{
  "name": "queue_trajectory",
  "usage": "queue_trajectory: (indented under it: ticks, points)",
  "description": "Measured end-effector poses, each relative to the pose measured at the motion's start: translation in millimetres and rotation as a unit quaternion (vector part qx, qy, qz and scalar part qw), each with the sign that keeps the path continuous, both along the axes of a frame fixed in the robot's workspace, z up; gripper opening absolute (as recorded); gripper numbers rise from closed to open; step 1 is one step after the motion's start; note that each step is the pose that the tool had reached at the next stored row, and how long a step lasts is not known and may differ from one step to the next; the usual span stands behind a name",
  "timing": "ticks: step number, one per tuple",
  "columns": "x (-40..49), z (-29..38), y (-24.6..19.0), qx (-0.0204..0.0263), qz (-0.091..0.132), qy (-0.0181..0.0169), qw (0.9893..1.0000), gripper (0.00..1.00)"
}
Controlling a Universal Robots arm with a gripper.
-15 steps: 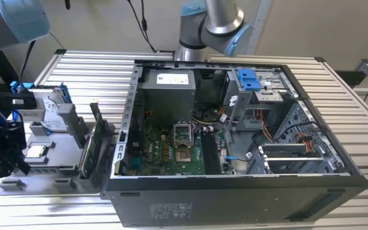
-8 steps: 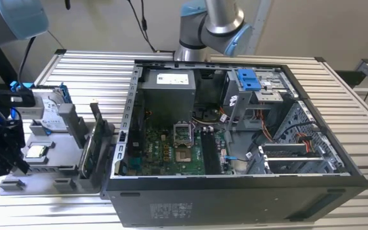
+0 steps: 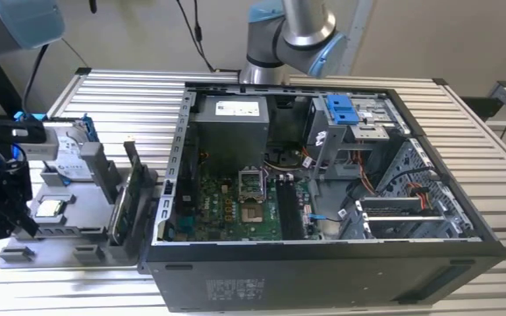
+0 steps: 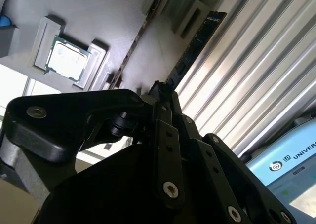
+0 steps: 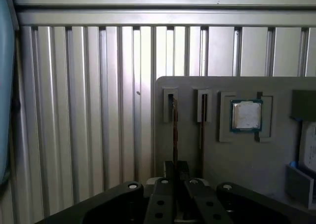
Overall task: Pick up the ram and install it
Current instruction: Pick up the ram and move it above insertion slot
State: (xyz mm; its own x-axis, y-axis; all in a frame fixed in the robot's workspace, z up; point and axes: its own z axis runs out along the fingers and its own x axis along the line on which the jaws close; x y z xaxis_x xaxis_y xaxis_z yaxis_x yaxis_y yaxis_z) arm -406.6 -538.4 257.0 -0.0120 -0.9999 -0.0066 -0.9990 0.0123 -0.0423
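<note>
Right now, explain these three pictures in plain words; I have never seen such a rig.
The exterior view comes from a camera off the machine. It shows a robot arm at a slatted metal table, which carries an open computer case and a grey tray. Both wrist views come from cameras riding on the arm, looking past its gripper. The tray holds a hard drive, a processor chip and a thin memory stick standing on edge. The gripper sits at the end of another, the ram, which it has lifted out of its slot.
</note>
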Motion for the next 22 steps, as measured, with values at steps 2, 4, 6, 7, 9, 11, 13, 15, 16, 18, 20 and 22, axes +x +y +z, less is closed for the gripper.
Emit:
queue_trajectory:
  ticks: [2, 4, 6, 7, 9, 11, 13, 15, 16, 18, 20, 22]
  points:
    - [0.0, 1.6, 0.0, 0.0000, 0.000, 0.0000, 1.0000, 0.14]
    - [0.0, 3.6, 0.0, 0.0000, 0.000, 0.0000, 1.0000, 0.14]
    - [0.0, 5.7, 0.0, 0.0000, 0.000, 0.0000, 1.0000, 0.14]
    - [0.0, 7.0, 0.0, 0.0000, 0.000, 0.0000, 1.0000, 0.14]
    - [0.0, 10.0, 0.0, 0.0000, 0.000, 0.0001, 1.0000, 0.14]
    - [0.0, 13.4, 0.0, 0.0000, 0.000, 0.0000, 1.0000, 0.14]
    - [0.0, 17.7, 0.0, 0.0000, 0.000, 0.0000, 1.0000, 0.14]
    - [0.0, 22.9, 0.0, 0.0000, 0.000, 0.0001, 1.0000, 0.14]
    - [0.0, 25.5, 0.0, 0.0000, 0.000, 0.0001, 1.0000, 0.14]
    - [0.0, 31.4, 0.0, 0.0000, 0.000, 0.0000, 1.0000, 0.14]
    - [0.0, 39.8, 0.0, 0.0000, 0.000, 0.0001, 1.0000, 0.14]
    - [0.0, 49.0, 0.0, 0.0000, 0.000, 0.0000, 1.0000, 0.14]
